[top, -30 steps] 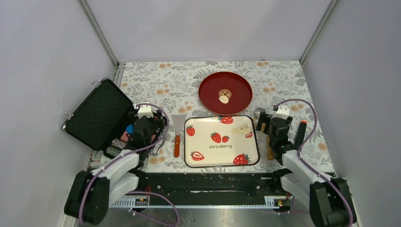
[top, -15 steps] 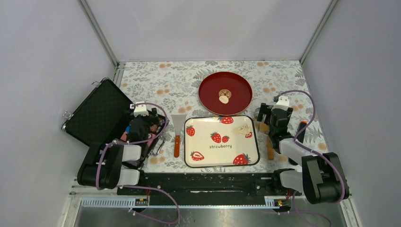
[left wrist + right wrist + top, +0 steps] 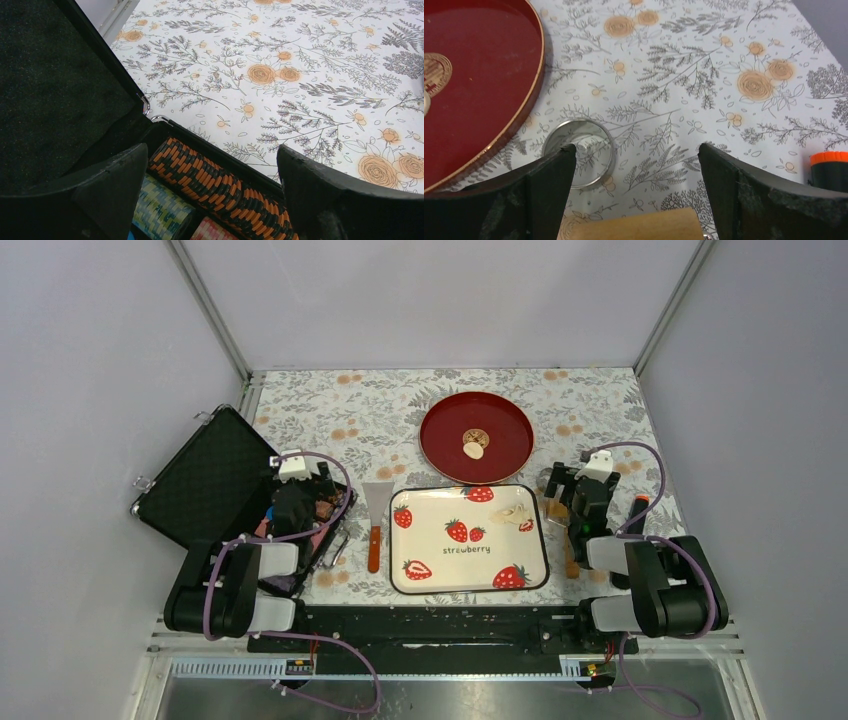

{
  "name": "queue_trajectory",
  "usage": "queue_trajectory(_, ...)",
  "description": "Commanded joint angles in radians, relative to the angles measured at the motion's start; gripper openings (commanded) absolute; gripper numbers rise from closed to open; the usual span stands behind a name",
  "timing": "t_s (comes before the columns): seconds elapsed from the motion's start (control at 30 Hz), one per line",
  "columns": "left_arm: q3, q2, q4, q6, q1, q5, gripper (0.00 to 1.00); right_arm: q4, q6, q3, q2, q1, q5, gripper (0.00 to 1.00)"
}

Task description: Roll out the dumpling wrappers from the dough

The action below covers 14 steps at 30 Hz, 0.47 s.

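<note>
A small round cream dumpling wrapper (image 3: 474, 451) lies on the red plate (image 3: 505, 418) beside its gold emblem. A ragged dough scrap (image 3: 518, 514) lies at the right of the strawberry tray (image 3: 430, 575). My right gripper (image 3: 578, 496) is open and empty, right of the tray; in the right wrist view (image 3: 636, 150) it hangs above the wooden roller (image 3: 634, 225), with the metal ring cutter (image 3: 580, 152) by its left finger. My left gripper (image 3: 300, 495) is open and empty; in the left wrist view (image 3: 211, 152) it is over the open black case (image 3: 205, 480).
Stacks of poker chips (image 3: 215, 182) fill the case under my left gripper. A scraper with a red handle (image 3: 374, 522) lies left of the tray. An orange-capped black marker (image 3: 637, 512) lies right of my right gripper. Grey walls enclose the flowered tablecloth.
Both arms have reached a little farther from their bases. My left gripper has shifted a little left and away over the case, my right gripper a little away. Dough, wrapper and tools have not moved.
</note>
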Motion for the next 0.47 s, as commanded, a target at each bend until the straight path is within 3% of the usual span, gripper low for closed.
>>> queue_trajectory(0.0,0.02,0.003,0.072,-0.012,-0.003,-0.021,0.99,0.096,-0.007,0.021,-0.004,-0.004,0.03,1.0)
queue_trajectory(0.43,-0.032,0.012,0.192,0.015,-0.064,-0.139,0.99,0.089,-0.012,0.028,-0.002,-0.003,0.026,0.99)
